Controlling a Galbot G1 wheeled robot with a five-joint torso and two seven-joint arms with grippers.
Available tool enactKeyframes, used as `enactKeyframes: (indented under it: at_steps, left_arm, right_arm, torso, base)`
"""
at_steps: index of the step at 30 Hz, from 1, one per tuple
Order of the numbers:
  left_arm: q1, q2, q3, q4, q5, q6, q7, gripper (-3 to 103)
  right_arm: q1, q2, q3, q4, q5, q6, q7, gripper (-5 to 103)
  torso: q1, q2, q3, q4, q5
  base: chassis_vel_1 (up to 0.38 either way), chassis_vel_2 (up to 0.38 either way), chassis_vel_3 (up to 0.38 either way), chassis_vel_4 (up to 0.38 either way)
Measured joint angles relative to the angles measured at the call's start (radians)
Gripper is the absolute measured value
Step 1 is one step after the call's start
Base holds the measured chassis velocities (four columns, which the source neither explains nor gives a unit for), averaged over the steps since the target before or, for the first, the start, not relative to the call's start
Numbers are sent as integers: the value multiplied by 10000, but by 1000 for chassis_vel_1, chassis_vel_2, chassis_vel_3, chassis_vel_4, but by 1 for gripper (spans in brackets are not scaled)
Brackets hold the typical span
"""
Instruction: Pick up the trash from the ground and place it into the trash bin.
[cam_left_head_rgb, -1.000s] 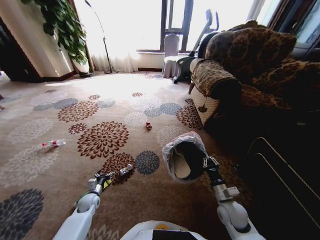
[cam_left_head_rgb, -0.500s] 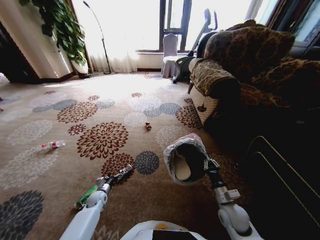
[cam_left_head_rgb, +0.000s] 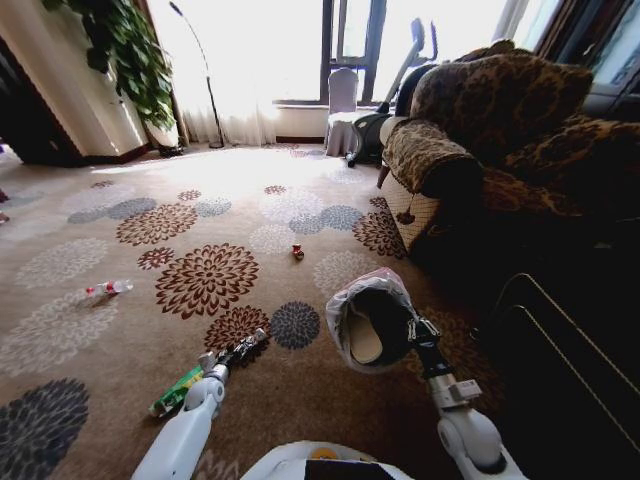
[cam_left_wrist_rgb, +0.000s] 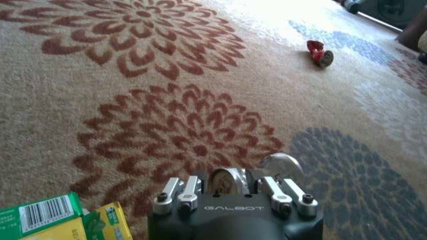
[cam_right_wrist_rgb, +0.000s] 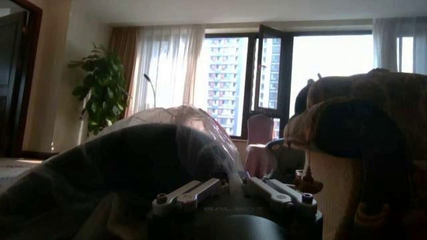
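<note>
Reaches farther fwd w/ left gripper (cam_left_head_rgb: 250, 343) (grip unclear) to silvery scrap (cam_left_wrist_rgb: 281, 164), pinches trash bin (cam_left_head_rgb: 345, 295) rim in right gripper (cam_left_head_rgb: 412, 325); next needs firm clamp.

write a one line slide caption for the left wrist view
Left gripper low over the flowered carpet, a green and yellow packet beside it and a small red scrap farther off.

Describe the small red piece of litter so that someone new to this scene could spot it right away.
Start at the leopard-print sofa on the right and look at the floral carpet before its near armrest. The tiny red bit lies there alone on pale carpet, beyond the lined trash bin held by the right gripper. Nothing else nearby is red.
</note>
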Motion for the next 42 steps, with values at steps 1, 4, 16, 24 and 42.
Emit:
enactKeyframes:
  at_steps: [1,4,16,24,42]
  left_arm:
    - [14,3,-12,-48,-81,35,-61,36]
    - [74,2,-32,-125,-204,126,-99,26]
    - [300,-104,-94,-408,-246,172,-84,0]
    - [540,-67,-141,-692,211,-66,-97,22]
    - [16,-105,174,293,947,29,-26,71]
  right_arm:
    - [-12,1,45,0,18,30,1,0]
    - [-20,-8,82,2,42,62,1,0]
    - [-132,-12,172,53,71,143,1,0]
    - [-203,37,265,74,93,200,1,0]
    - [-182,-29,245,44,182,235,1,0]
  torso:
    - [0,0,0,0,1]
    - [0,2,0,0,0]
    - [0,2,0,1,0]
    - [0,2,0,1,1]
    - [0,1,0,0,-1]
  base:
    - [0,0,0,0]
    - [0,0,0,0]
    - [0,0,0,0]
    - [0,0,0,0]
    - [0,0,0,0]
